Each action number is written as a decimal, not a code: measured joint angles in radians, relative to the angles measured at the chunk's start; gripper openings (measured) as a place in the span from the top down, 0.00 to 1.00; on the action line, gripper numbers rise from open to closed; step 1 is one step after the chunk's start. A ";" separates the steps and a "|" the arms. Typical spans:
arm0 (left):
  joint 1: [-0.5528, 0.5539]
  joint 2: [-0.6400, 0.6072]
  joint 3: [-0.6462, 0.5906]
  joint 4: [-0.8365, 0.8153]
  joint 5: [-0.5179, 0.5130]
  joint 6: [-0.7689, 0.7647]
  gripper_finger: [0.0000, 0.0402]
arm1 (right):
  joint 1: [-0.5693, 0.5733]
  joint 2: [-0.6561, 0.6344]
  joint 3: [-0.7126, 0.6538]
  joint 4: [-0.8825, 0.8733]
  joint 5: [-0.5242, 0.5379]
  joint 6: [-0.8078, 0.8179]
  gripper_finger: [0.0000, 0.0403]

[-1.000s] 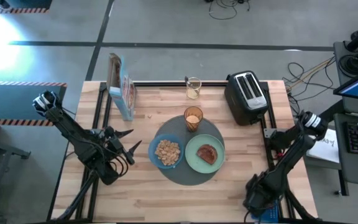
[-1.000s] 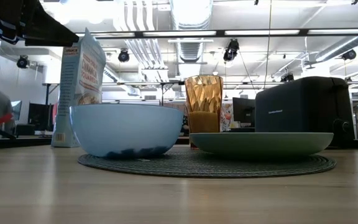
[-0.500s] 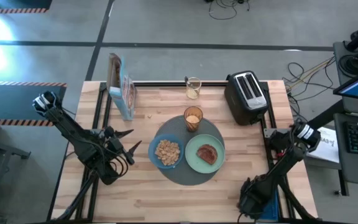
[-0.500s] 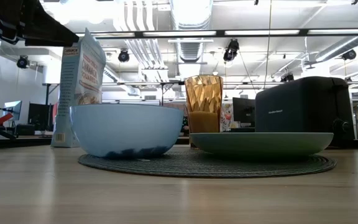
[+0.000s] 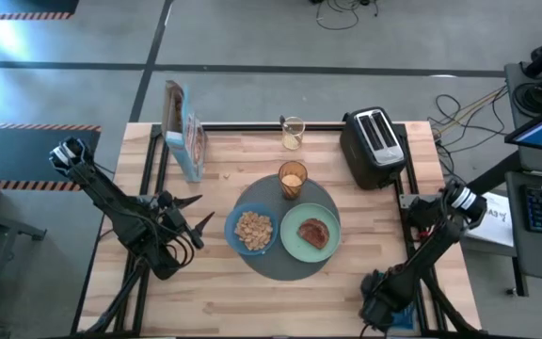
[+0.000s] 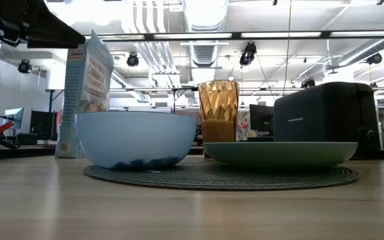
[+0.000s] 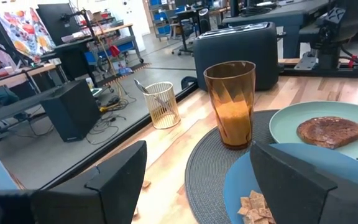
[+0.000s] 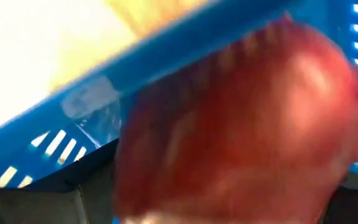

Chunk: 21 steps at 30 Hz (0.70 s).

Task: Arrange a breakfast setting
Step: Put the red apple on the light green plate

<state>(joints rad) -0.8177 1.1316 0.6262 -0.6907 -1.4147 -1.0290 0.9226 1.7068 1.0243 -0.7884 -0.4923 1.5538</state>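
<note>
Left hand open, empty, hovering just left of the blue bowl. Right hand down at the worktop's near right corner, jaws wide, right up against a red thing in a blue basket; can't tell contact. Round grey mat mid-worktop carries bowl with cereal, green plate with toast, and the orange drink glass on its far edge. Toaster far right, cereal box far left.
</note>
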 joint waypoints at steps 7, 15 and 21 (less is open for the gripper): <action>0.002 0.000 0.000 0.000 0.000 0.000 0.33 | 0.000 -0.056 -0.002 -0.014 0.112 0.118 0.24; 0.002 0.000 0.000 0.014 0.000 0.000 0.33 | 0.000 -0.076 -0.002 -0.015 0.138 0.135 0.59; 0.002 0.000 0.000 0.018 0.000 0.000 0.33 | 0.000 -0.076 -0.001 -0.017 0.138 0.135 0.88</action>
<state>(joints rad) -0.8162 1.1316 0.6262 -0.6724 -1.4143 -1.0294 0.9230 1.6306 1.0233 -0.8051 -0.3542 1.6887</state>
